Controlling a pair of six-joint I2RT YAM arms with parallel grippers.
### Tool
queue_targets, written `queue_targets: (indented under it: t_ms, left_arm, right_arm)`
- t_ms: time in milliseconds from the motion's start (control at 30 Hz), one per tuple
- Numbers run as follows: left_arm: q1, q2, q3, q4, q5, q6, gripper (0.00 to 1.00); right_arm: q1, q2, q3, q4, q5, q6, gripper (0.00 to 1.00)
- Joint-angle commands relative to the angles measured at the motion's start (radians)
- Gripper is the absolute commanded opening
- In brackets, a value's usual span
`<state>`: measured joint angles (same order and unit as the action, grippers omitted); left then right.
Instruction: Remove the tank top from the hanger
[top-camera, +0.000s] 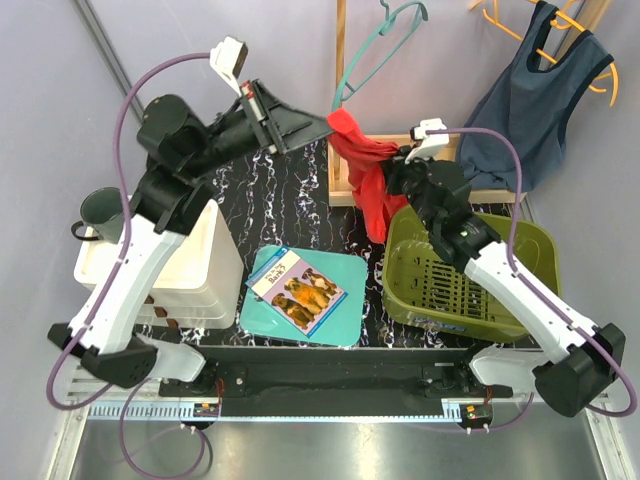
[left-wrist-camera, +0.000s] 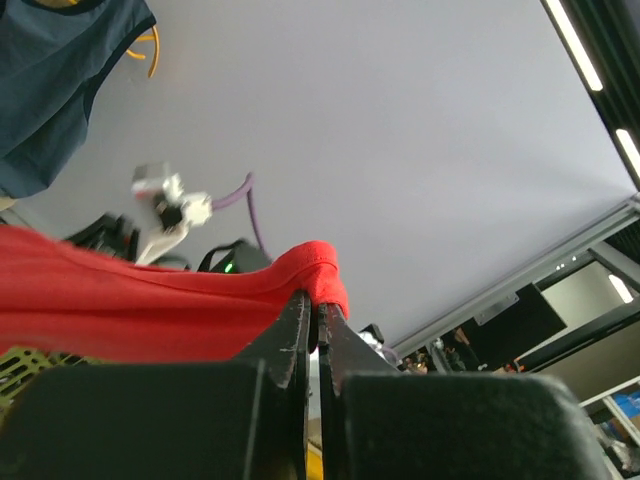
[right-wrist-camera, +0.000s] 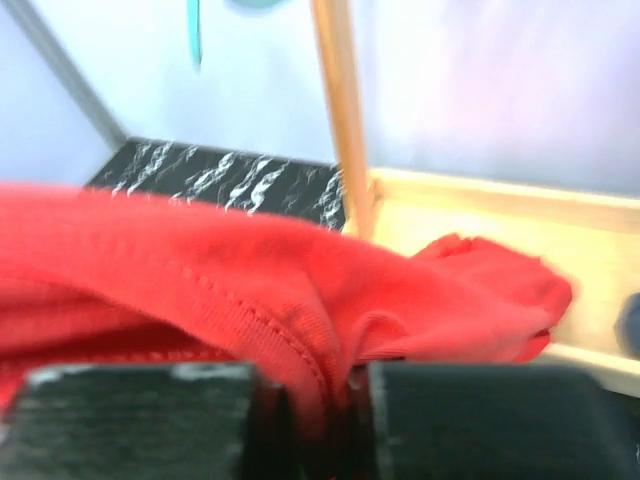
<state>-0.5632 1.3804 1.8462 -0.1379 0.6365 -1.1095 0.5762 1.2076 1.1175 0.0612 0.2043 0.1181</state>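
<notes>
The red tank top (top-camera: 372, 180) hangs stretched between both grippers above the back of the table. My left gripper (top-camera: 325, 122) is shut on its upper hem, which is pinched at the fingertips (left-wrist-camera: 320, 305) in the left wrist view. To the right and a little lower, my right gripper (top-camera: 392, 168) is shut on a fold of the red cloth (right-wrist-camera: 200, 270), which fills the gap between its jaws (right-wrist-camera: 340, 385). The teal hanger (top-camera: 385, 45) hangs above the tank top. Its lower end reaches close to the cloth; whether they touch I cannot tell.
A navy tank top (top-camera: 530, 110) hangs on an orange hanger (top-camera: 600, 80) at the back right. A green basket (top-camera: 470, 290) sits under the right arm. A white bin (top-camera: 190, 270), a teal board (top-camera: 345, 310) with a book, and a wooden frame post (top-camera: 341, 50) stand nearby.
</notes>
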Motion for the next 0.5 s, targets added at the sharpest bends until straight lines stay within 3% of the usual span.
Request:
queue_targets:
  t_ms: [0, 233, 467]
  left_arm:
    - [-0.004, -0.128, -0.06, -0.029, 0.011, 0.095, 0.0]
    - [-0.01, -0.152, -0.197, -0.048, 0.008, 0.115, 0.0]
    - [-0.153, 0.018, -0.11, -0.048, 0.012, 0.16, 0.0]
  right_arm:
    - [0.005, -0.088, 0.159, -0.018, 0.116, -0.084, 0.0]
    - [0.005, -0.223, 0.349, -0.207, 0.153, -0.095, 0.0]
    - [0.005, -0.307, 0.562, -0.472, 0.187, -0.064, 0.0]
